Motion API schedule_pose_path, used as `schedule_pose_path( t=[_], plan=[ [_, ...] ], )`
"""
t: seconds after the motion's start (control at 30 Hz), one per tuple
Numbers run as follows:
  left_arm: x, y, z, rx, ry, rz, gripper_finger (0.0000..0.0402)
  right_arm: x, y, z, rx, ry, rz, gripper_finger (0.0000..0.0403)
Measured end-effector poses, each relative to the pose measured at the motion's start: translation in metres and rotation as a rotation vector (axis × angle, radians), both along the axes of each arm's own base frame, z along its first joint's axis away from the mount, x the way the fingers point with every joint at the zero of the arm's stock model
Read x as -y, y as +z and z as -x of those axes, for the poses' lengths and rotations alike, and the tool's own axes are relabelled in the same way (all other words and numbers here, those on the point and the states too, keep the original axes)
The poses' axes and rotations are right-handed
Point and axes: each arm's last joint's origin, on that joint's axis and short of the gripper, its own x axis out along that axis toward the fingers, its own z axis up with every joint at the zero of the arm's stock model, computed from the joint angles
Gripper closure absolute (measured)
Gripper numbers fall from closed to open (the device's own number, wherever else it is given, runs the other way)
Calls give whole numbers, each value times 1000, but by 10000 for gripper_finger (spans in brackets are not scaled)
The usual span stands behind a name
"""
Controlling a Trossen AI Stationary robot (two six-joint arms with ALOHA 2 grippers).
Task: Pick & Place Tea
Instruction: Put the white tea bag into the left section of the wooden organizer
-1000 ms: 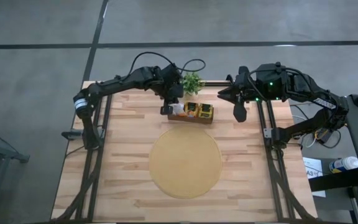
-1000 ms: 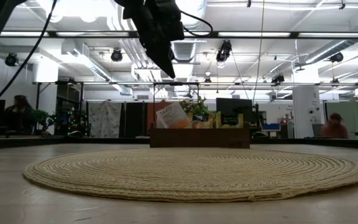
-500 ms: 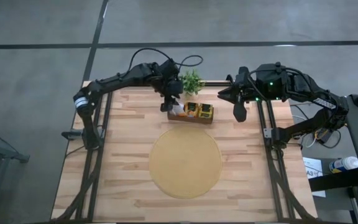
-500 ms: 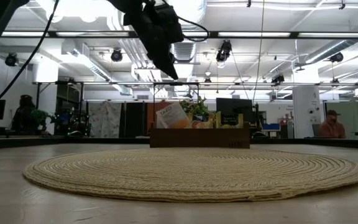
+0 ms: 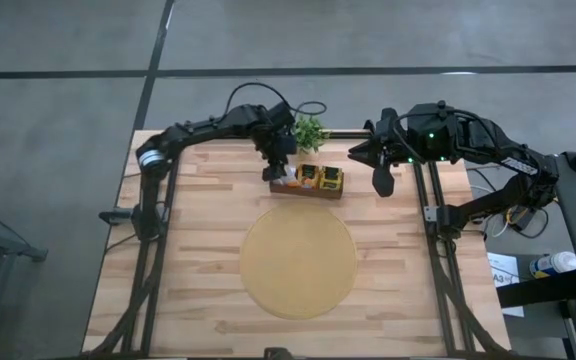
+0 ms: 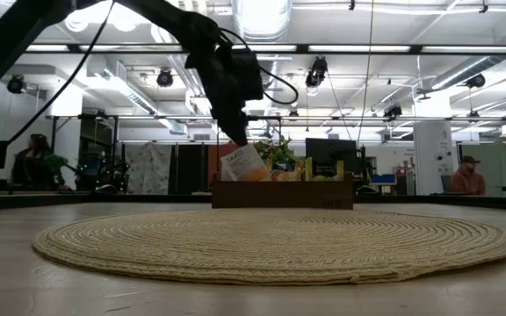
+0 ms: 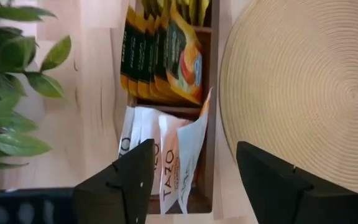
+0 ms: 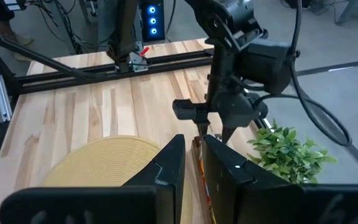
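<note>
Picking step: left gripper (image 7: pixel 191 180), jaws part open and empty, is hovering over white-and-orange tea packets (image 7: pixel 176 158) in the brown wooden box (image 5: pixel 308 188) at upper centre, descent and closing seemingly due next; right gripper (image 8: pixel 188 165), near-closed, is waiting upper right.

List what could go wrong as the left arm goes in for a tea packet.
1. The orange-and-white packets stand packed together in the wooden box; the left gripper's open fingers may pinch several, or crumple the one leaning out.
2. The plant sits right beside the box, so the arm might brush its leaves.
3. The box looks light; a snagged packet could drag it toward the mat.
</note>
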Motion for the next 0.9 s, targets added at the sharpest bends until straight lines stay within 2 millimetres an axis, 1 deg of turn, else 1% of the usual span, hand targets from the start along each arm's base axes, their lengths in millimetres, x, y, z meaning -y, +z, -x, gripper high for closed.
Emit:
schedule_pose_path(
  t=[0.1, 0.27, 0.43, 0.5, 0.57, 0.73, 0.77, 0.9],
  plan=[
    [-1, -6, -1, -18, -1, 10, 181, 0, 0, 0, 0, 0, -1, 351],
    [-1, -10, -2, -37, -13, 16, 185, 0, 0, 0, -2, 5, 9, 351],
    [-2, -16, -4, -47, -21, 18, 210, 0, 0, 0, -4, 6, 14, 351],
    [-2, -18, -4, -54, -28, 19, 232, 0, 0, 0, -4, 6, 15, 351],
    [-3, -19, -4, -64, -29, 9, 263, 0, 0, 0, -4, 6, 15, 351],
    [-3, -21, -3, -88, -21, -3, 375, 0, 0, 0, -4, 6, 15, 351],
    [-3, -20, -3, -87, -21, -4, 388, 0, 0, 0, -4, 6, 16, 351],
    [-2, -15, -1, -78, -25, -12, 399, 0, 0, 0, -6, 12, 25, 351]
  ],
)
